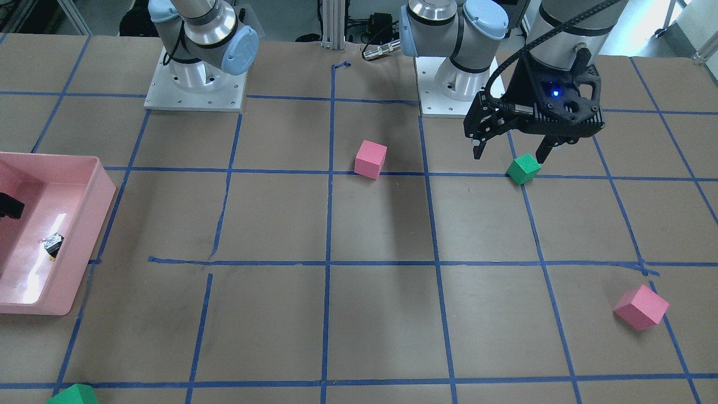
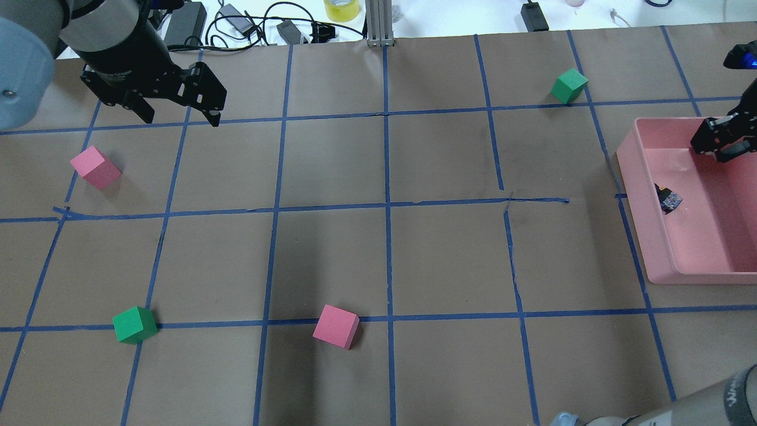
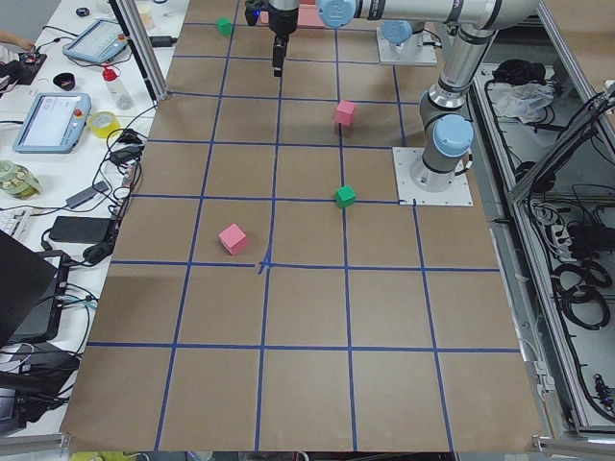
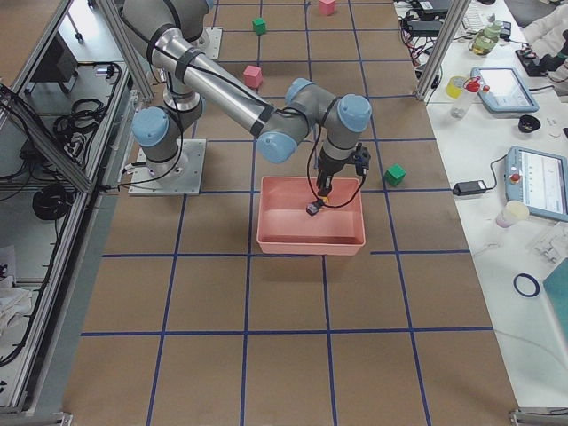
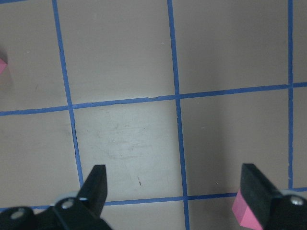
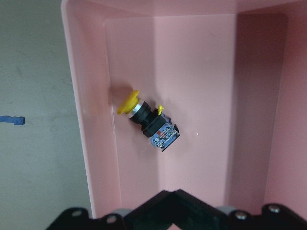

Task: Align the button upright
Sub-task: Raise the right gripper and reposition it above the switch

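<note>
The button [image 6: 146, 122] lies on its side on the floor of the pink tray [image 6: 81, 120]. Its yellow cap is against one tray wall and its black base points away from it. It also shows in the overhead view [image 2: 668, 200] and the front view [image 1: 53, 244]. My right gripper [image 6: 173, 192] hangs above the tray [image 2: 633, 177], shut and empty, a little way from the button; it also shows overhead [image 2: 718, 139]. My left gripper [image 2: 177, 115] is open and empty, high above the table on the far side, also seen from the front [image 1: 510, 152].
Foam cubes lie on the taped brown table: pink ones [image 2: 335, 326] [image 2: 94, 167] and green ones [image 2: 135, 324] [image 2: 569, 85]. The tray stands at the table's right edge. Cables and a tape roll [image 2: 341, 8] lie beyond the far edge.
</note>
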